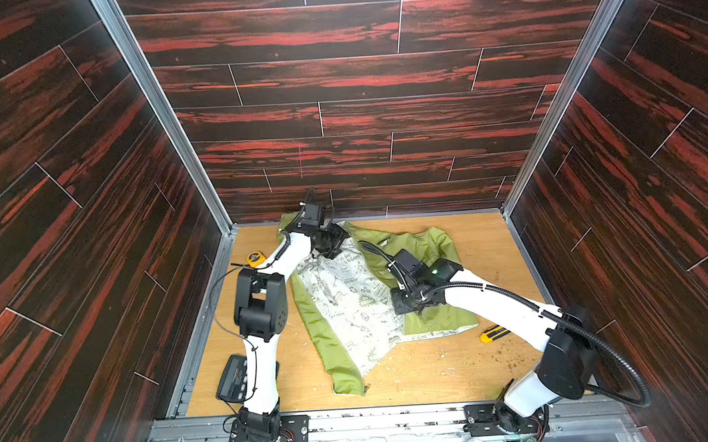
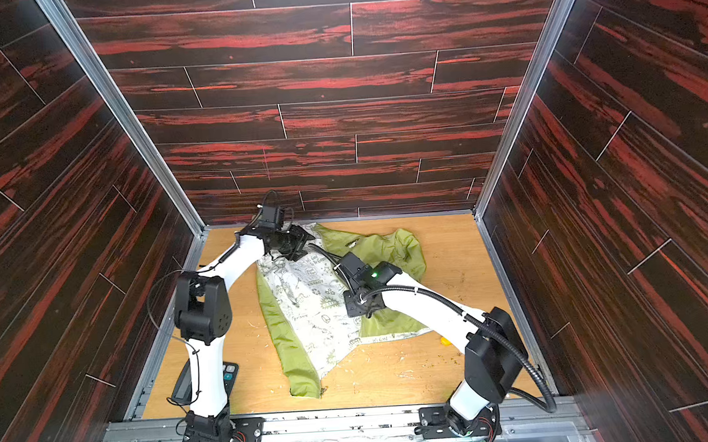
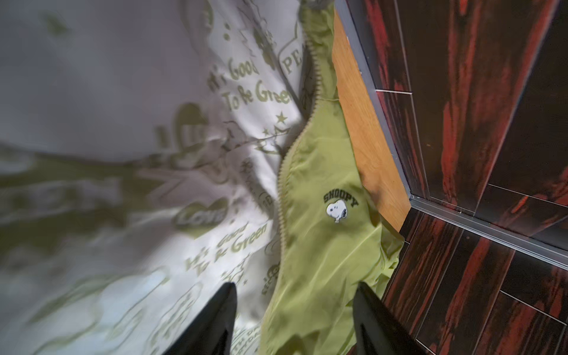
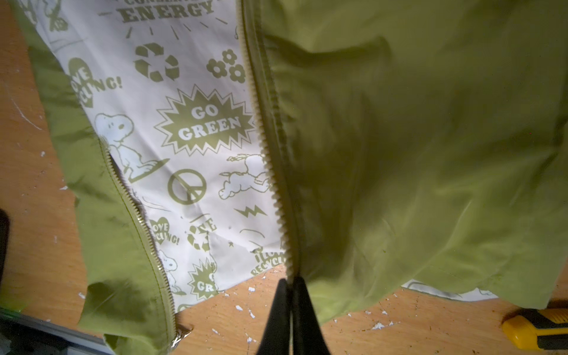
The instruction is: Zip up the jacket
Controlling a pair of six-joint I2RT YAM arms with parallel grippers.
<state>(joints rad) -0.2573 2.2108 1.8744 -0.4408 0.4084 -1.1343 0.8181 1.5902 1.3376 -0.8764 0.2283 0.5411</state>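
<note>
Right claw (image 4: pixel 289 282) pinching jacket (image 4: pixel 415 138) at zipper (image 4: pixel 273 184).

The jacket (image 1: pixel 437 246) is seen as thin, creased cloth with a faint sheen (its lining (image 4: pixel 196 153) smooth and matt); the table (image 1: pixel 435 375) is matt, scuffed wood.

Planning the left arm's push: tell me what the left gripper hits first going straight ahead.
Probably the jacket: the open left gripper points at its green panel, short of the chest logo; depth is unclear.
</note>
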